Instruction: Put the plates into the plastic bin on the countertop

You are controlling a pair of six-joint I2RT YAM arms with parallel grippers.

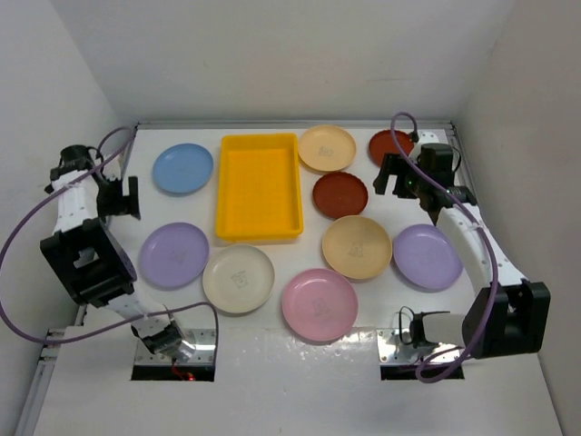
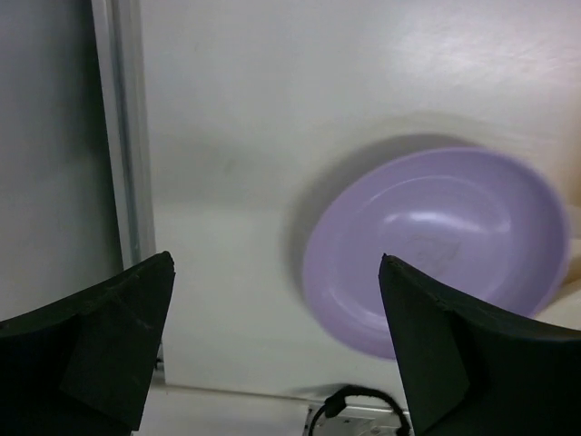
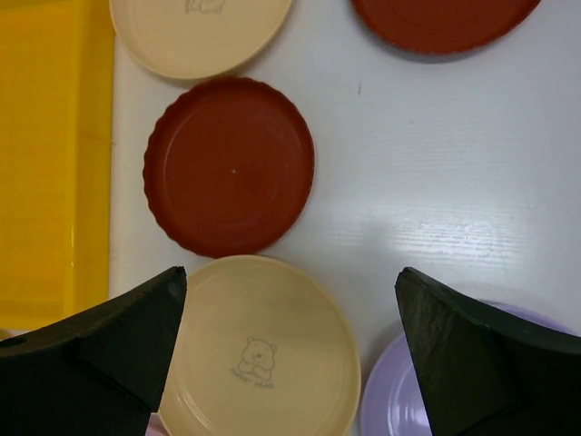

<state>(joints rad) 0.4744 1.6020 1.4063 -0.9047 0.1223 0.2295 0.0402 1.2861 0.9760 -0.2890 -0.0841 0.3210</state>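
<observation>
The yellow plastic bin (image 1: 259,186) lies empty at the middle back of the countertop (image 1: 300,363). Plates lie around it: light blue (image 1: 182,168), purple (image 1: 173,254), cream (image 1: 238,278), pink (image 1: 319,304), tan (image 1: 357,246), a second purple (image 1: 427,256), dark red (image 1: 340,194), a second tan (image 1: 327,147), and a second dark red (image 1: 388,145) partly behind my right gripper. My left gripper (image 1: 123,198) is open and empty above the table's left edge, the purple plate (image 2: 436,250) to its right. My right gripper (image 1: 392,175) is open and empty above the dark red plate (image 3: 229,165) and the tan plate (image 3: 263,354).
White panels wall the table on the left, back and right. Metal edging (image 2: 123,136) runs along the left side next to my left gripper. The bin's right rim (image 3: 45,154) shows at the left of the right wrist view.
</observation>
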